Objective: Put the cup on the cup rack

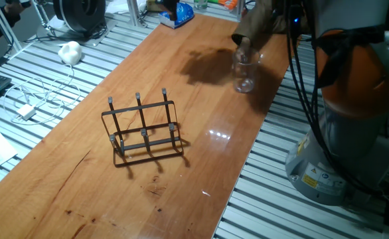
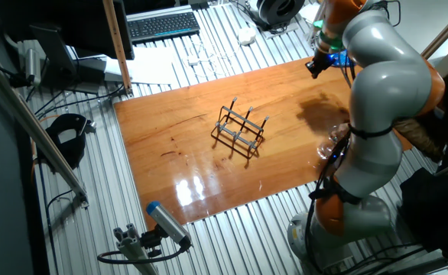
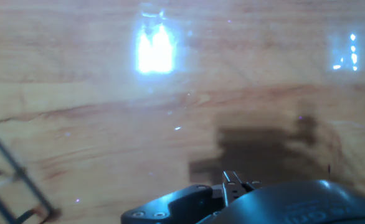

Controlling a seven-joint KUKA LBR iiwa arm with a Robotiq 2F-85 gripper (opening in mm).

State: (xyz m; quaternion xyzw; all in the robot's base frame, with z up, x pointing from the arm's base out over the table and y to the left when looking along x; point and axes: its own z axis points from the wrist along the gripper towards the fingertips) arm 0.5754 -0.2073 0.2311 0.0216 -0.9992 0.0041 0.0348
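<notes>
The clear cup (image 1: 243,72) stands upright on the wooden table near its right edge; in the other fixed view (image 2: 332,142) the arm partly hides it. The dark wire cup rack (image 1: 143,127) stands mid-table with nothing on its pegs, also seen in the other fixed view (image 2: 240,130) and at the lower left of the hand view (image 3: 11,180). My gripper (image 1: 246,36) hangs in the air by the blue packet at the far end, well apart from the cup, and is small and dark in the other fixed view (image 2: 314,70). The fingers are visible at the bottom of the hand view.
The robot base (image 1: 354,146) stands right beside the table's right edge. A blue packet (image 1: 178,14) lies at the table's far end. Off the table to the left are a white lump (image 1: 70,52), a charger with cables (image 1: 26,111) and a keyboard (image 2: 163,25).
</notes>
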